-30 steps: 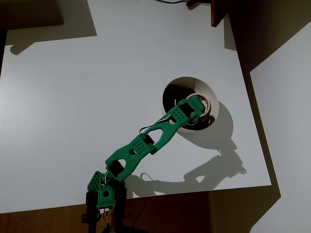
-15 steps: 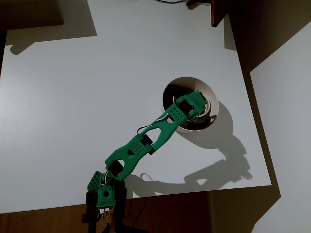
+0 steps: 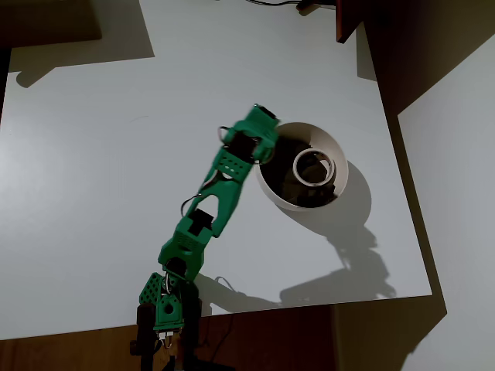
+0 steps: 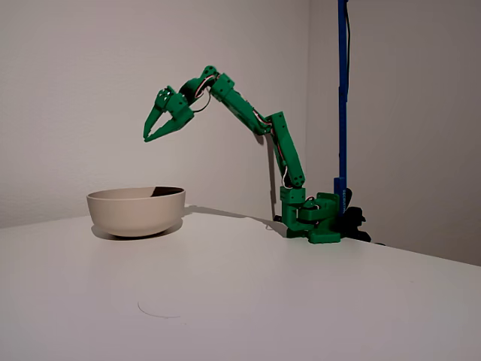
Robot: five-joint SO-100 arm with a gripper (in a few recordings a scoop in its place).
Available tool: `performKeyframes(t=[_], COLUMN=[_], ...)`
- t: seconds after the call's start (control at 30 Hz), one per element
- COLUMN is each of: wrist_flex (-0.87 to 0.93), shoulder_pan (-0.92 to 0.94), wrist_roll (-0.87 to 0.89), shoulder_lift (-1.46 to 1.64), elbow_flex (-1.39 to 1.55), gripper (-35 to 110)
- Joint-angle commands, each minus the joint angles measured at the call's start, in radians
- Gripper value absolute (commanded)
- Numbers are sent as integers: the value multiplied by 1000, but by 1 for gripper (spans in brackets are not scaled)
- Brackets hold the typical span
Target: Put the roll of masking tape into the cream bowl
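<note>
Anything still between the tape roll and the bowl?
Nothing visible. The roll of masking tape already lies inside the cream bowl, seen from overhead. The hand hangs empty above the bowl's rim, with nothing between its fingers.

We see white table point(image 3: 116, 193) filling most of overhead view, plain matte top, dark floor beyond right and lower edges. Cream bowl point(image 3: 337, 185) sits directly on it, right of centre in overhead view, casting shadow toward lower right. In fixed view we find same bowl point(image 4: 136, 211) at left of frame, upright on tabletop point(image 4: 263, 301). Green arm base point(image 4: 313, 216) stands at table edge, right of centre there; in overhead view, base point(image 3: 164, 305) at bottom edge.
</note>
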Motion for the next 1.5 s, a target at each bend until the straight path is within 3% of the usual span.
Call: performKeyframes(t=[0.0, 0.27, 0.43, 0.9, 1.47], wrist_flex=[129, 385, 388, -140, -443], shoulder_pan=[-160, -413, -518, -607, -568], wrist_roll=[-26, -80, -97, -129, -173], shoulder_lift=[160, 222, 321, 925, 1269], elbow_flex=[-60, -41, 94, 1246, 1921], gripper=[-8, -8, -8, -8, -8])
